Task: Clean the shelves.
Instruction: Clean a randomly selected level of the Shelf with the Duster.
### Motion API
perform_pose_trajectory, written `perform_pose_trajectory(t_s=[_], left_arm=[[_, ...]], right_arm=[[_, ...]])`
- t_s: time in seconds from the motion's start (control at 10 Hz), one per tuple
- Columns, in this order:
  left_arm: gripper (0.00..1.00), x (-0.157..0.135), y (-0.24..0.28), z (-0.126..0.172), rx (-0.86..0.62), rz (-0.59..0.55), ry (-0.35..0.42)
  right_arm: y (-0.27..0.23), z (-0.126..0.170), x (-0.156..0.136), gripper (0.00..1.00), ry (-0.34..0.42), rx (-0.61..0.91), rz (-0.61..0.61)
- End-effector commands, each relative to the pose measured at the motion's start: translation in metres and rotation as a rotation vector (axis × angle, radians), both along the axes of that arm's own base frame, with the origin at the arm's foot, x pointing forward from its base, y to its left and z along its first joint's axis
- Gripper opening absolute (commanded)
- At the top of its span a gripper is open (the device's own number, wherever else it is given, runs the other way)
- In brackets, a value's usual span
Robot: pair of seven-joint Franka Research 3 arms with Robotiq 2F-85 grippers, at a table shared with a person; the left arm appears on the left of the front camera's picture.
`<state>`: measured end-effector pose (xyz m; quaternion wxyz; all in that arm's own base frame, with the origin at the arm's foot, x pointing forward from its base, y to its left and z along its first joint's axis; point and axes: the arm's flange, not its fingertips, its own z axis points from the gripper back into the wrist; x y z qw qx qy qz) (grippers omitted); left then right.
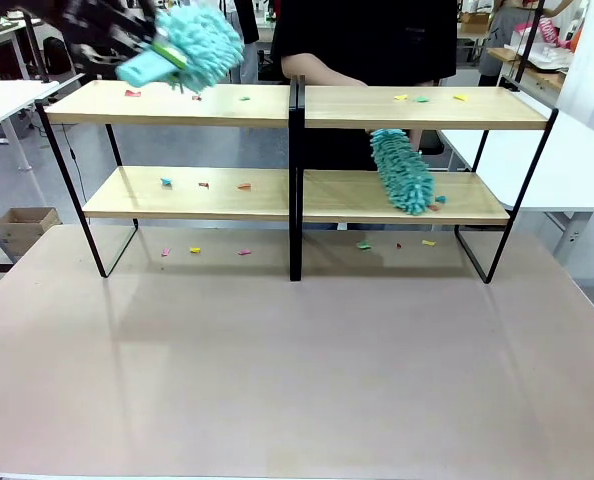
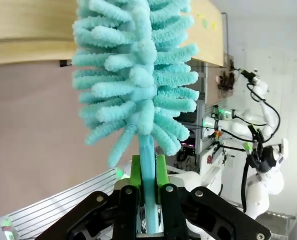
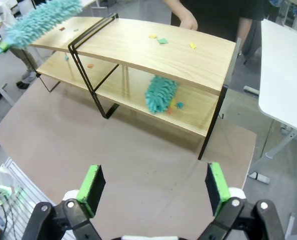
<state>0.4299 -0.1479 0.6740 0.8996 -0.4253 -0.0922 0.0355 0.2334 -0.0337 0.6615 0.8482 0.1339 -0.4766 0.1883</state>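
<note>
The shelves, light-wood boards in a black frame, stand at the table's far side and carry small coloured paper scraps. My left gripper is motion-blurred above the top left board and is shut on the handle of a teal fluffy duster. In the left wrist view the left gripper clamps the duster handle, with the duster head close to a board. A person holds a second teal duster on the lower right board. My right gripper is open, high above the table and off the rack's right end.
More scraps lie on the beige table under the rack. The person's hand rests on the top board near the central post. White tables flank both sides, and a cardboard box sits on the floor at left.
</note>
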Motion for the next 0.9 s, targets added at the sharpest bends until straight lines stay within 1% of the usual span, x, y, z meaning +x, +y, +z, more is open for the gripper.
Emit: perform_pose_trajectory(t_s=[0.0,0.1,0.2,0.3,0.4,0.5,0.7,0.8], left_arm=[[0.13,0.027,-0.005,0.004,0.008,-0.010,0.037],[0.13,0.033,-0.014,-0.006,0.025,-0.009,0.010],[0.13,0.035,-0.022,-0.013,0.015,-0.048,0.002],[0.13,0.034,-0.026,-0.018,0.016,-0.073,0.030],[0.13,0.027,-0.027,-0.020,0.033,-0.105,0.032],[0.13,0.019,-0.024,-0.020,0.061,-0.113,0.021],[0.13,0.005,-0.010,-0.027,0.120,-0.115,0.019],[0.13,0.000,-0.003,-0.033,0.170,-0.101,0.005]], right_arm=[[0.000,0.000,0.000,1.00,0.001,0.008,0.005],[0.000,0.000,0.000,1.00,0.001,0.008,0.005],[0.000,0.000,0.000,1.00,0.001,0.008,0.005],[0.000,0.000,0.000,1.00,0.001,0.008,0.005],[0.000,0.000,0.000,1.00,0.001,0.008,0.005],[0.000,0.000,0.000,1.00,0.001,0.008,0.005],[0.000,0.000,0.000,1.00,0.001,0.008,0.005],[0.000,0.000,0.000,1.00,0.001,0.008,0.005]])
